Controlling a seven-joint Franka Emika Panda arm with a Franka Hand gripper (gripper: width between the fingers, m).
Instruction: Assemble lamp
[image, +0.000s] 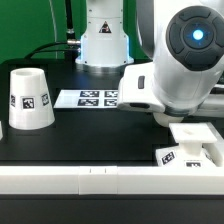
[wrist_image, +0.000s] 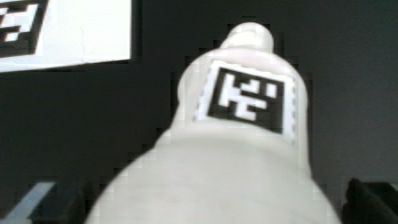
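The white bulb (wrist_image: 222, 150) fills the wrist view, its narrow end pointing away and a square tag (wrist_image: 246, 95) on its side. My gripper (wrist_image: 214, 205) is shut on the bulb, and dark fingers (wrist_image: 370, 200) show at both of its flanks. In the exterior view the arm's large joint (image: 185, 60) hides the bulb and the jaws. The tapered shade (image: 29, 100) stands rim down at the exterior view's left. The flat square base (image: 198, 142) lies at the exterior view's lower right, below the arm.
The marker board (image: 95, 97) lies flat at the back middle of the black table and also shows in the wrist view (wrist_image: 63, 35). A white rail (image: 60, 180) runs along the front edge. The robot's pedestal (image: 105, 40) stands behind.
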